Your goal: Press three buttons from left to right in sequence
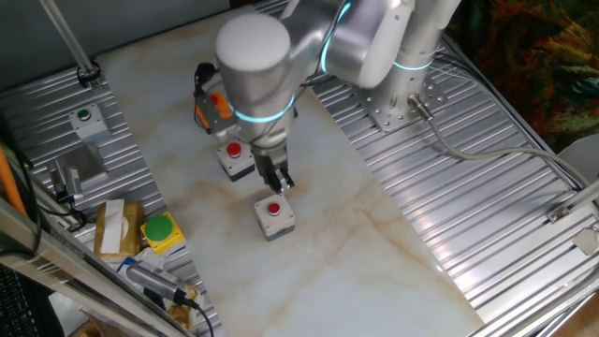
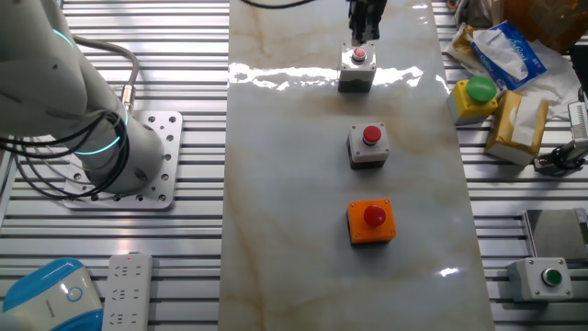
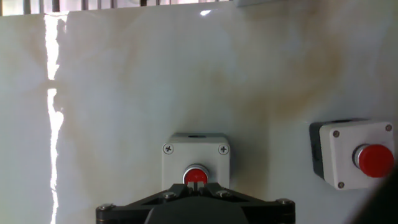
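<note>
Three red-capped button boxes stand in a row on the marble table. The orange box (image 2: 371, 222) is partly hidden behind the arm in one fixed view (image 1: 214, 108). The middle grey box (image 1: 234, 155) (image 2: 369, 144) (image 3: 360, 155) stands between it and the far grey box (image 1: 273, 215) (image 2: 356, 67) (image 3: 196, 155). My gripper (image 1: 283, 185) (image 2: 364, 35) (image 3: 198, 181) hangs right over the far grey box's red cap (image 3: 196, 174), well above it. The fingertips are pressed together and hold nothing. They do not touch the cap.
A green button on a yellow box (image 1: 161, 230) (image 2: 478, 94) and a grey box with a small green button (image 1: 86, 120) (image 2: 548, 277) sit on the ribbed metal beside the marble, among cartons (image 2: 516, 127). The arm's base (image 2: 138, 175) stands on the opposite side.
</note>
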Robot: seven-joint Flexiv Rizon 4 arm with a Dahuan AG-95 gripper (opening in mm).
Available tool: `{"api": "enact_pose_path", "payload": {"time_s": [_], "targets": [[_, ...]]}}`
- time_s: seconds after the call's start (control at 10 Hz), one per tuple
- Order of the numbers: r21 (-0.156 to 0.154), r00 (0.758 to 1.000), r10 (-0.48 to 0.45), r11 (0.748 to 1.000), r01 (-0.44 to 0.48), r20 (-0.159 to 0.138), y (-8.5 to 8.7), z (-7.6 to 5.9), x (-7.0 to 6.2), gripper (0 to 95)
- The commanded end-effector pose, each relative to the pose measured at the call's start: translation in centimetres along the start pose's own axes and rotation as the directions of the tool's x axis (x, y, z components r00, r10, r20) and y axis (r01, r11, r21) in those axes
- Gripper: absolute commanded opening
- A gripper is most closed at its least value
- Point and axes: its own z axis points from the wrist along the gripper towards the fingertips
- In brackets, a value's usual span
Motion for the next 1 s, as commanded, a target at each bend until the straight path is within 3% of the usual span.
{"api": "enact_pose_path", "payload": {"time_s": [0.1,0.5,1.0], "targets": [[-0.007,0.999,-0.040,0.999,0.039,-0.008,-2.7,-1.1,0.1,0.0],[-0.005,0.998,-0.053,0.999,0.053,-0.026,-4.0,-2.5,-1.5,0.0],[-0.011,0.998,-0.051,0.999,0.050,-0.028,-4.3,-2.1,-2.0,0.0]]}}
